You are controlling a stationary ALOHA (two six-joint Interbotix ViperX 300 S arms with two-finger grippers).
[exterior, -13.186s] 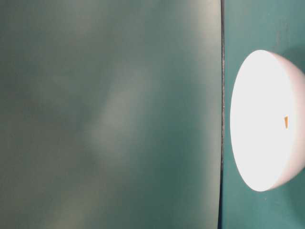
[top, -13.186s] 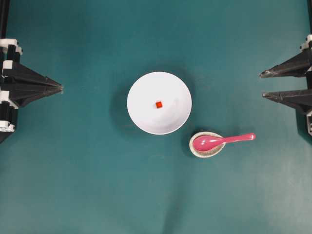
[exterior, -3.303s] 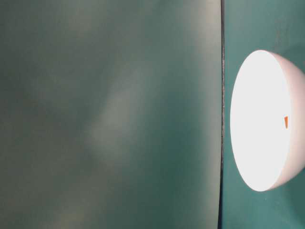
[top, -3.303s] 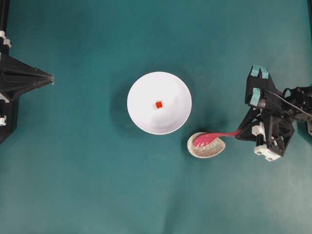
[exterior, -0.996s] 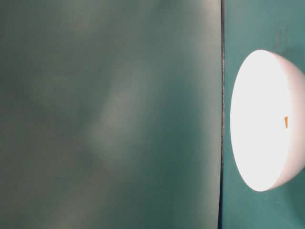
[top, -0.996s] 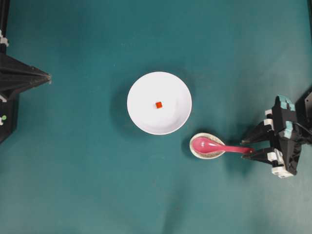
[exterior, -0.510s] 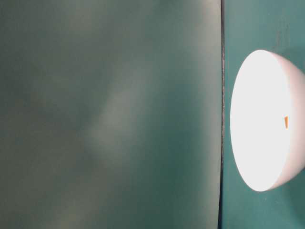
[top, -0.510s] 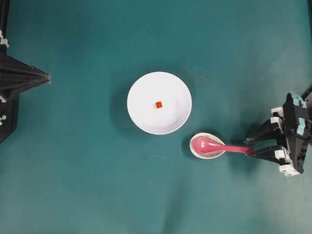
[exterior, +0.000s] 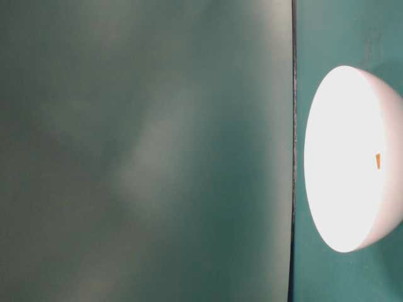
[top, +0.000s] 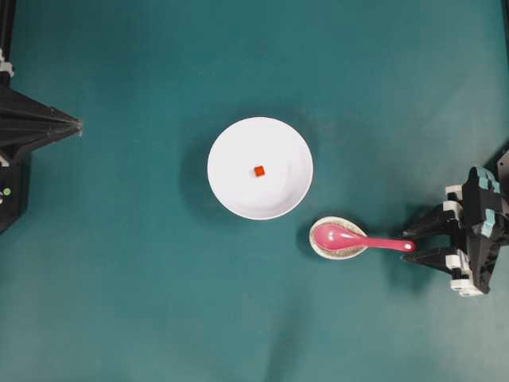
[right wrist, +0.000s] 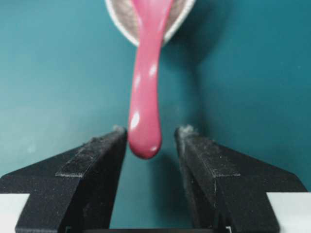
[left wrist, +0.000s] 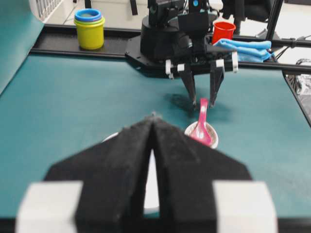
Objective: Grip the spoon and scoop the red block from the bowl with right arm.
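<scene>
The pink spoon lies with its scoop in the small speckled dish, handle pointing right. My right gripper is open, and the handle's end sits just between its fingertips, untouched. In the right wrist view the handle ends close to the left finger of the gripper, with a gap on both sides. The red block rests in the middle of the white bowl, also seen from table level. My left gripper is shut and empty at the far left.
The speckled dish stands just below and right of the bowl. In the left wrist view, a yellow and blue cup stack, a red cup and a blue cloth lie beyond the table's far edge.
Over the last second my right gripper has slid slightly down in the overhead view, its jaws still open. The spoon, held and tilted three seconds ago, lies free in the dish. The left arm is still.
</scene>
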